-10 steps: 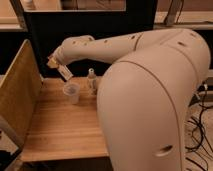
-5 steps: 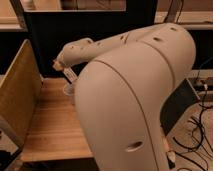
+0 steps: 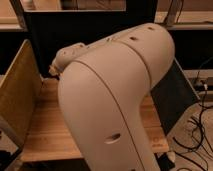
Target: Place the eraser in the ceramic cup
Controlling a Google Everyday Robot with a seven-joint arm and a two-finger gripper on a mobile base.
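My big pale arm [image 3: 115,100] fills the middle of the camera view and covers most of the wooden table [image 3: 42,132]. Only the end of my gripper [image 3: 52,68] peeks out at the arm's left edge, above the back left of the table. The eraser is hidden. The ceramic cup is hidden behind the arm.
A wooden side panel [image 3: 17,95] stands upright along the table's left edge. A dark back wall [image 3: 75,30] closes the far side. A dark slanted panel [image 3: 172,97] stands at the right, with cables [image 3: 200,125] on the floor beyond it.
My arm has swung to the left and now covers the pale cup and the slim bottle that showed on the table one second ago.
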